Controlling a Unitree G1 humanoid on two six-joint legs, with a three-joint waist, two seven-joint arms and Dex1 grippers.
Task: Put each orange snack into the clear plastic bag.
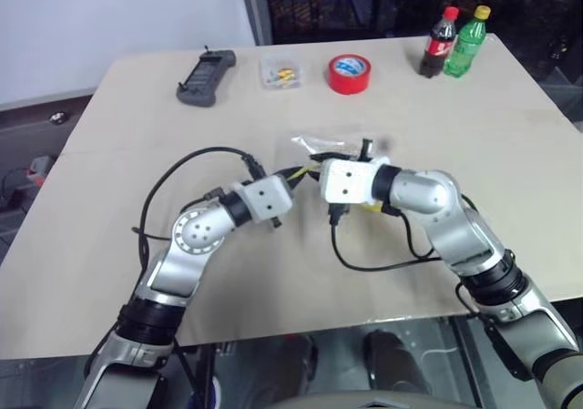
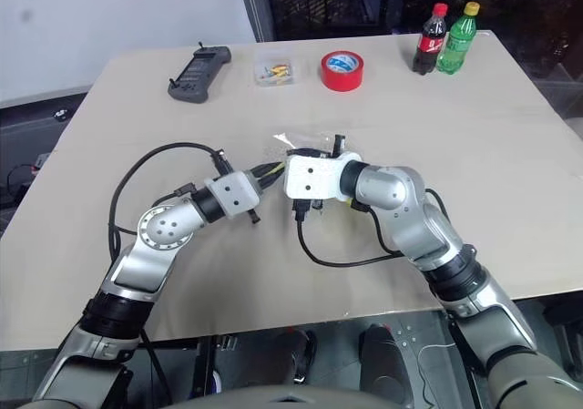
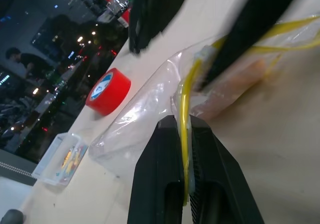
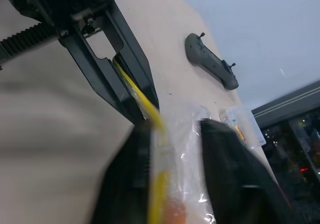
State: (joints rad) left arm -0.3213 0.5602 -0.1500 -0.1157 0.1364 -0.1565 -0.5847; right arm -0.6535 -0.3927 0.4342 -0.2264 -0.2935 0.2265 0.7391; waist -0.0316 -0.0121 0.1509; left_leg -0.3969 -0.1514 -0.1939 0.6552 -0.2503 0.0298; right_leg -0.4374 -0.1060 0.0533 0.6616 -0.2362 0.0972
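Left eye view showed the tan table (image 1: 109, 272) with both arms meeting near its middle over the clear plastic bag (image 1: 328, 145). The left gripper (image 1: 293, 174) reached in from the left, the right gripper (image 1: 321, 168) from the right, the two almost touching at the bag's left end. Along the far edge stood a black handset (image 1: 206, 76), a small clear box (image 1: 281, 72), a red tape roll (image 1: 350, 73) and two bottles (image 1: 455, 43).

Left wrist view had the left gripper's fingers (image 3: 162, 184) pinched tight on the bag's yellow seal strip (image 3: 186, 134). An orange snack (image 3: 235, 87) lay inside the bag beyond it, blurred.

Right wrist view showed the right gripper (image 4: 172, 134) with its fingers parted, one on either side of the yellow strip and clear film; whether they pressed the bag I could not tell. An orange patch (image 4: 172, 215) sat in the bag between them.
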